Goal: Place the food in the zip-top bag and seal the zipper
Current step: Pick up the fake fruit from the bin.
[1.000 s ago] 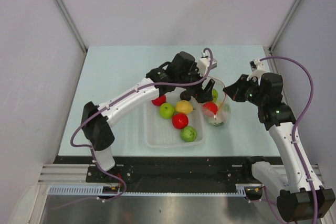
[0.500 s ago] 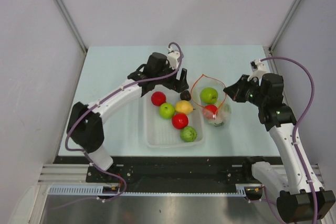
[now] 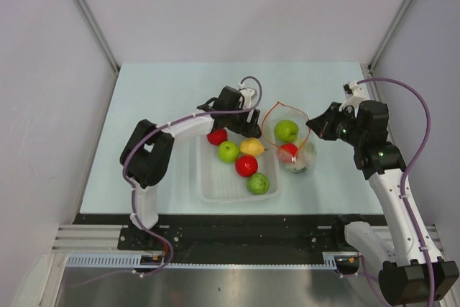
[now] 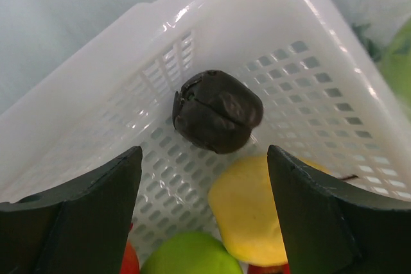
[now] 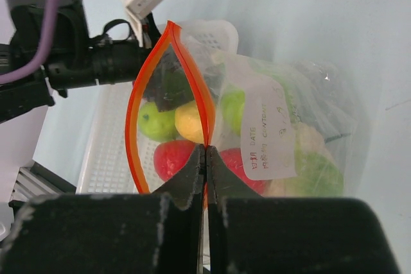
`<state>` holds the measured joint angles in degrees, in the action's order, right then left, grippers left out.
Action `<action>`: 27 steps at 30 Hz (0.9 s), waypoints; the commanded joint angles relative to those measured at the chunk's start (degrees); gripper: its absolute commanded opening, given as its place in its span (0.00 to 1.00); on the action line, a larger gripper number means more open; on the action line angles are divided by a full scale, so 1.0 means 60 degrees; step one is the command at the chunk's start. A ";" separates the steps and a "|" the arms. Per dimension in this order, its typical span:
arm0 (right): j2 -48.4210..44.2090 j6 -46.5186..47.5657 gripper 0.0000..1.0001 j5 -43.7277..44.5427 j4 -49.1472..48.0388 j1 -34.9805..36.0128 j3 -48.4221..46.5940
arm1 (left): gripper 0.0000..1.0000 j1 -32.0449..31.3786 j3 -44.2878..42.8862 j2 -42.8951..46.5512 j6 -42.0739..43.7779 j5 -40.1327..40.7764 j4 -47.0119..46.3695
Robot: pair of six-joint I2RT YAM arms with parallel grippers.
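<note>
The clear zip-top bag [image 3: 298, 154] stands open to the right of the basket, its red zipper [image 3: 267, 121] spread in a loop. A green fruit [image 3: 286, 131], a red fruit [image 3: 288, 152] and a pale cabbage [image 3: 305, 159] lie inside. My right gripper [image 3: 313, 129] is shut on the zipper's right end [image 5: 206, 139]. My left gripper [image 3: 249, 124] is open and empty above the basket's far right corner. In its wrist view the dark lump [image 4: 217, 110] lies just ahead of the gripper [image 4: 204, 162], with the lemon [image 4: 257, 213] and a green fruit [image 4: 189, 256] below.
The white perforated basket [image 3: 213, 190] holds two red fruits [image 3: 217, 136] [image 3: 246, 165], two green fruits [image 3: 228, 152] [image 3: 258, 183] and the lemon [image 3: 251, 147]. Its corner wall [image 4: 257, 11] rises close behind the dark lump. The left arm [image 5: 77, 62] shows beyond the bag's mouth.
My left gripper left the bag's mouth, swung left and came down over the basket's far right corner. A green fruit now lies in the bag. The right gripper has not moved.
</note>
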<state>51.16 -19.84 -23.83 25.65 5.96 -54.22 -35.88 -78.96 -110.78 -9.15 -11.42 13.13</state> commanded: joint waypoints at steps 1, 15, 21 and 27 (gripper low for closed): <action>-0.0045 0.0039 0.00 -0.0041 -0.0188 -0.0041 -0.0017 | 0.83 -0.0085 -0.0478 -0.0608 -0.0072 0.0014 -0.0488; 0.0000 0.0039 0.00 -0.0173 -0.0158 -0.0041 -0.0017 | 0.83 -0.0085 -0.0653 -0.1063 -0.0263 -0.0484 -0.1207; -0.0045 0.0098 0.00 -0.0275 -0.0173 -0.0055 -0.0031 | 0.49 0.0061 -0.0624 -0.0303 -0.0233 -0.0791 -0.0623; -0.0030 0.0142 0.00 -0.0451 -0.0159 -0.0055 -0.0017 | 0.47 0.0530 -0.0902 0.1967 0.0512 -0.0938 0.0753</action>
<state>51.31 -19.44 -24.95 25.85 5.85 -54.22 -34.94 -80.47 -112.51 -9.72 -15.35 13.47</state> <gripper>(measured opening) 0.008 0.553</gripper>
